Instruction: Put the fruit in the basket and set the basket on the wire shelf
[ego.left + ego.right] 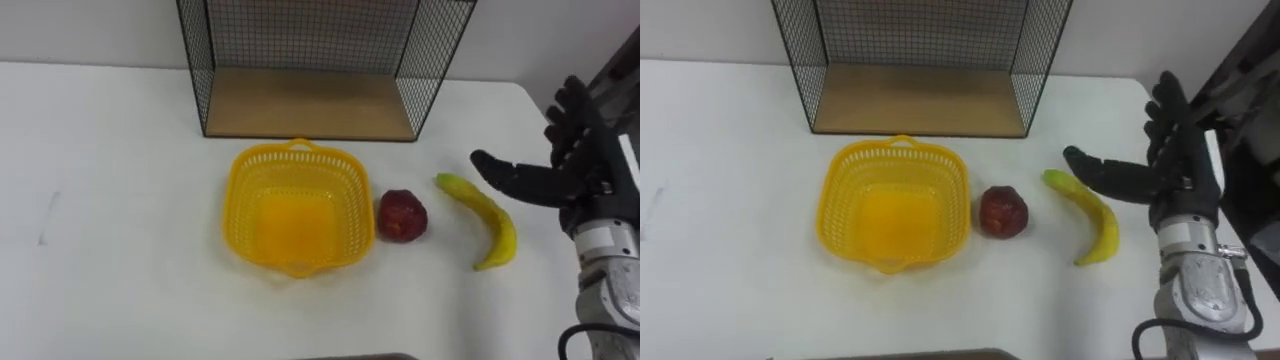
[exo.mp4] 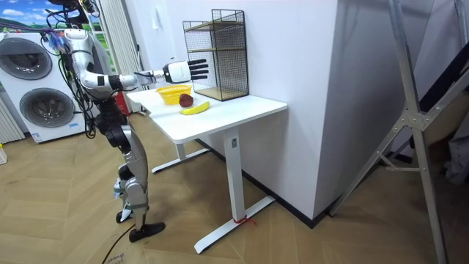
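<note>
Curved yellow banana [image 1: 487, 225]: laid on the white desk [image 1: 110, 220], just left of the spread, empty right hand [image 1: 580, 175].

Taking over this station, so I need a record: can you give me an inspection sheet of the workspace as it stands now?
Surface: white table, bare apart from the job's things.
Job's things: yellow basket, empty, in front of the wire shelf, whose wooden board is bare; red fruit on the table just right of the basket; banana farther right, apart from it.
Clutter: nothing seen.
Hands: right hand open, above the table right of the banana, holding nothing.
Cables: nothing seen on the table.
Surroundings: washing machines behind the robot, wooden floor.
</note>
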You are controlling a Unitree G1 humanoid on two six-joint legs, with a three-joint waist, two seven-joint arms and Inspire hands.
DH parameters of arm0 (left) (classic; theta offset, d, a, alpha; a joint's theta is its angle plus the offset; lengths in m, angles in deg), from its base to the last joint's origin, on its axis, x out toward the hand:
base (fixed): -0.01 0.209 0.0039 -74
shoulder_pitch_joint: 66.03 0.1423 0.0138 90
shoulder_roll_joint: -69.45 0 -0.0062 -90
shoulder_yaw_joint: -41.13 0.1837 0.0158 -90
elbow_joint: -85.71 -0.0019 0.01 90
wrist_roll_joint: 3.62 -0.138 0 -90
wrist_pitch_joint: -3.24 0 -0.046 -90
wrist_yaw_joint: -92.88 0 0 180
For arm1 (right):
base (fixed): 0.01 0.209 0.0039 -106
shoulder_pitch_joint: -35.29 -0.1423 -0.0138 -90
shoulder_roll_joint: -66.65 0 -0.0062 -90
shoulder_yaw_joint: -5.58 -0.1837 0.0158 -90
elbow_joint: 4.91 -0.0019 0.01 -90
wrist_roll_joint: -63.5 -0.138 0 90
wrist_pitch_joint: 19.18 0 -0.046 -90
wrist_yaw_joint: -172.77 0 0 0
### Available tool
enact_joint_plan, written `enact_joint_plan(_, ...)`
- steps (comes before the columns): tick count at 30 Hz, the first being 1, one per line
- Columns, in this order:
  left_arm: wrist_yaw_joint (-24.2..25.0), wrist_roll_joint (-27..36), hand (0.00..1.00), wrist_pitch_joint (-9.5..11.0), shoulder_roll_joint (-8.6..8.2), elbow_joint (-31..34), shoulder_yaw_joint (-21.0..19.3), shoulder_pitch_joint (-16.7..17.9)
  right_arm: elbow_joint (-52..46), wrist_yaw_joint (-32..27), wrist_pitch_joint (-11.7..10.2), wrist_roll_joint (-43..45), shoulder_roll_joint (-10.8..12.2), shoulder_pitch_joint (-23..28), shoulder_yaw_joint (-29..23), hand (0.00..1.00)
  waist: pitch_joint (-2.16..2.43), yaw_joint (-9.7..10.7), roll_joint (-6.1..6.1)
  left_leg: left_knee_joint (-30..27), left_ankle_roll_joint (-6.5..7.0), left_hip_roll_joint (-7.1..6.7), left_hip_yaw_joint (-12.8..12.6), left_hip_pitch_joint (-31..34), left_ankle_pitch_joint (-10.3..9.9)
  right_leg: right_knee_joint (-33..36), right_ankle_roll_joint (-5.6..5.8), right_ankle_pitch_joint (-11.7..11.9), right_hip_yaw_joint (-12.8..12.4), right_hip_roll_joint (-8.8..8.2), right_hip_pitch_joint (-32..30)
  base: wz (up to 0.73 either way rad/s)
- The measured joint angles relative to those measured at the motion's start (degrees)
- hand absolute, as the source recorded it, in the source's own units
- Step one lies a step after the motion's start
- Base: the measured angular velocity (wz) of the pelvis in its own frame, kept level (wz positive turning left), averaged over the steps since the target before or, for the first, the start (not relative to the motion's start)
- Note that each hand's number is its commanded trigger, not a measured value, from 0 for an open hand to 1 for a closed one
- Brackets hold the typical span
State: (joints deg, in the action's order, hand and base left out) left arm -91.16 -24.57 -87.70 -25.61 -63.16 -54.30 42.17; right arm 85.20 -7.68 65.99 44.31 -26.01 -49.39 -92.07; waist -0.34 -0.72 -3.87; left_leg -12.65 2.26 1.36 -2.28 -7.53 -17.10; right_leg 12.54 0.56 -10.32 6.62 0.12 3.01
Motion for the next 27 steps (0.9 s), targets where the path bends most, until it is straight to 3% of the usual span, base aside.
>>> enact_joint_plan(2, 0.3, 0.0, 0.00, 0.0, 0.12, 0.5, 0.1, 0.0, 0.2, 1.4, 0.0, 0.6, 0.0, -0.1, 0.7, 0.00, -0.16, -0.5, 0.04, 0.0, -0.08, 0.01, 0.1, 0.0, 0.1, -0.1, -0.04, 0.0, 0.1, 0.02, 0.0, 0.02)
enact_joint_plan(8, 0.8, 0.0, 0.00, -0.3, 0.43, 0.5, 1.8, -0.7, 5.7, 6.8, 0.0, 4.3, 0.0, -0.4, 3.1, 0.00, -0.08, -1.2, 0.10, -0.1, -0.09, -0.10, 1.0, 0.2, 0.1, -0.1, -0.05, 0.0, 0.7, -0.09, 0.2, 0.07)
enact_joint_plan(11, 1.1, 0.0, 0.00, -0.8, 0.39, 0.4, 2.4, -0.8, 7.7, 8.2, 1.2, 5.5, 0.0, -0.4, 4.3, 0.00, 0.00, -1.2, 0.55, -0.1, -0.09, -0.09, 1.1, 0.2, 0.1, -0.1, -0.05, 0.0, 0.7, -0.08, 0.2, 0.00)
enact_joint_plan(16, 1.2, 0.0, 0.00, -1.5, 0.42, 0.5, 2.3, -1.0, 8.2, 9.4, 1.2, 6.2, 0.0, -0.4, 4.3, 0.00, 0.18, -1.2, 1.22, 0.0, -0.18, -0.10, 1.1, 0.2, 0.2, -0.1, -0.06, 0.0, 0.7, -0.08, 0.2, 0.00)
enact_joint_plan(27, 1.1, 0.0, 0.00, -1.5, 0.50, 2.0, 2.3, -0.9, 8.2, 9.4, 1.2, 7.0, 0.1, -0.4, 4.3, 0.00, 0.19, -1.2, 1.14, -0.1, -0.47, -0.15, 2.0, 0.3, 0.7, 0.0, -0.41, 0.2, 1.3, -0.06, 0.3, 0.02)
